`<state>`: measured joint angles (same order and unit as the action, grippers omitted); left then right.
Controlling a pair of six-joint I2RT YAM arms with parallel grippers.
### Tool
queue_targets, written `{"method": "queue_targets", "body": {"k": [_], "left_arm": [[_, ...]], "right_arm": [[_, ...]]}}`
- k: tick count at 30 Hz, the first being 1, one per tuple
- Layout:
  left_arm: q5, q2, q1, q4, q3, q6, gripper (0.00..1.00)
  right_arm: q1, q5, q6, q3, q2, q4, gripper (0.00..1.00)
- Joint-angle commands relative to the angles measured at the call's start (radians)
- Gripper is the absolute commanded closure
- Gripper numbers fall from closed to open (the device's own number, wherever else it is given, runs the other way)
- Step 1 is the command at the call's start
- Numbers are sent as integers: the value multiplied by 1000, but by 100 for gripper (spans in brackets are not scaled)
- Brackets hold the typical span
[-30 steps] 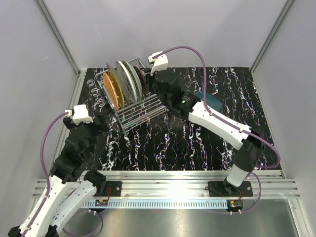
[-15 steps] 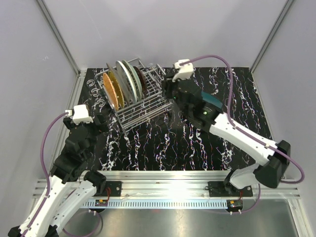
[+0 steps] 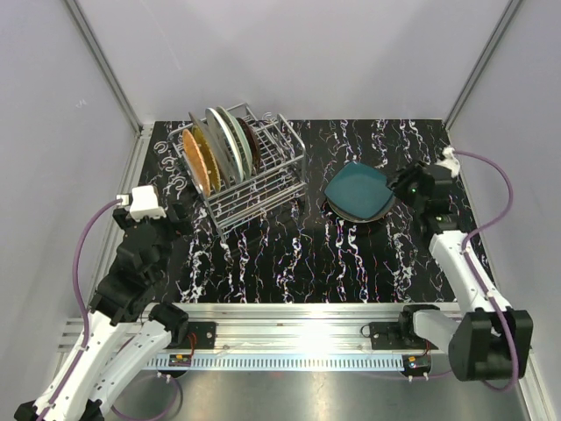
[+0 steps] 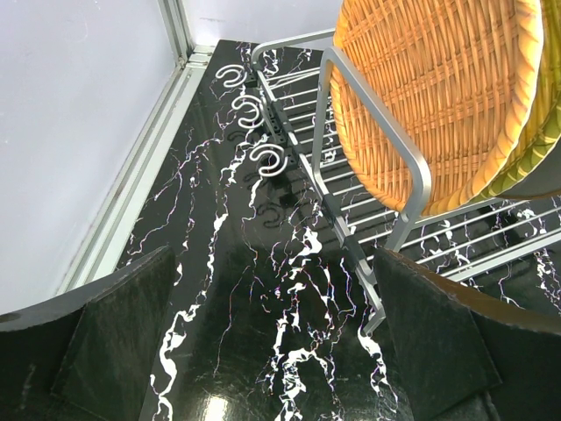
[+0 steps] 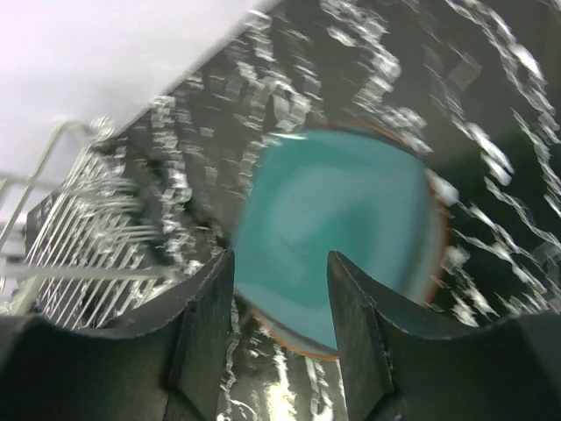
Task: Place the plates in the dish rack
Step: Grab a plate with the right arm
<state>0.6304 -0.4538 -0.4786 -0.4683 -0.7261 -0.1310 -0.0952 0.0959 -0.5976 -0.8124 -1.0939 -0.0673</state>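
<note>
The silver wire dish rack (image 3: 263, 184) stands at the back left of the black marbled table. Several plates stand on edge in it, the orange woven one (image 3: 197, 160) at the left end. A dark teal plate (image 3: 359, 191) lies flat to the right of the rack. My right gripper (image 3: 405, 186) is open and empty beside its right edge. In the blurred right wrist view the teal plate (image 5: 342, 219) lies beyond my gripper (image 5: 280, 324), with an orange-brown rim under it. My left gripper (image 3: 175, 212) is open and empty left of the rack; its view (image 4: 280, 351) shows the orange plate (image 4: 429, 88).
White curled wire hooks (image 4: 263, 162) stick out from the rack's left end rail (image 4: 372, 123). Grey walls with metal frame posts enclose the table on three sides. The aluminium base rail (image 3: 289, 320) runs along the near edge.
My right arm has pulled back from the rack's far right end and swung right to the teal plate's right side, uncovering that plate. The left arm has not moved.
</note>
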Motion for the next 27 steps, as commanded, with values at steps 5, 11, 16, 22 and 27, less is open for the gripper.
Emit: {"method": "queue_targets", "body": {"k": [5,11,16,22,27], "left_arm": [[-11,-22,2,48,-3,1,1],[-20,-31,3,48,-6,2,1],[-26,-31,3,48,-6,1,1],[-31,-31,3,53,-9,2,1],[-31,-31,3,51,-10,1,1]], "right_arm": [[261,-311,-142,105,-38,57,46],[302,-399,-137,110,-150,121,46],[302,-427,-140,95,-241,169,46],[299,-458,-122,58,-317,157,47],[293,-430,-93,44,-330,127,47]]}}
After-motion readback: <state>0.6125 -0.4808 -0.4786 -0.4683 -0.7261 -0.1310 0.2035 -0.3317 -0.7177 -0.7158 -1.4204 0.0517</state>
